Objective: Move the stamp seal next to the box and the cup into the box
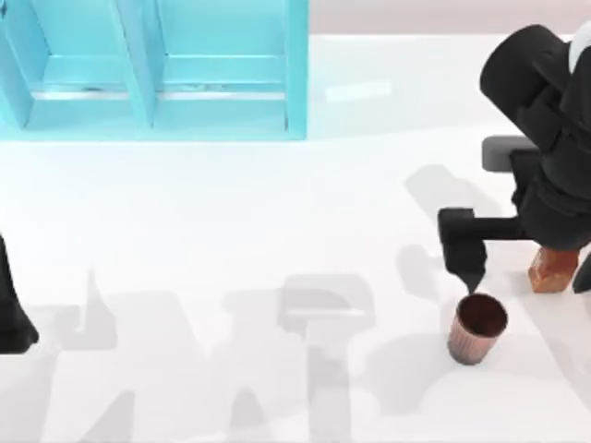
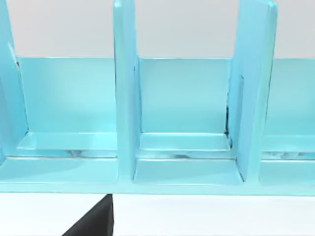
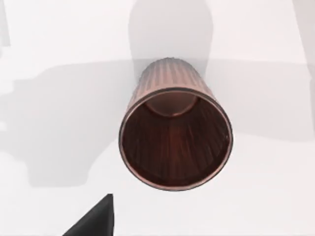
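Note:
The cup (image 1: 477, 328), a ribbed coppery-brown tumbler with a dark inside, stands upright near the table's front right. In the right wrist view the cup (image 3: 174, 137) is seen from above its rim. My right gripper (image 1: 523, 269) hangs open just behind the cup. Its left fingertip (image 1: 469, 275) is close above the cup's far rim, and nothing is held. The stamp seal (image 1: 551, 270), an orange-brown block, stands behind the cup to the right, partly hidden under the right arm. The light blue box (image 1: 152, 69) stands at the back left. My left arm (image 1: 13, 314) is parked at the left edge, facing the box (image 2: 157, 172).
The box is split by upright dividers (image 2: 125, 93) into open compartments. White tabletop (image 1: 277, 231) stretches between the box and the cup. The right arm's dark body (image 1: 545, 101) looms over the back right corner.

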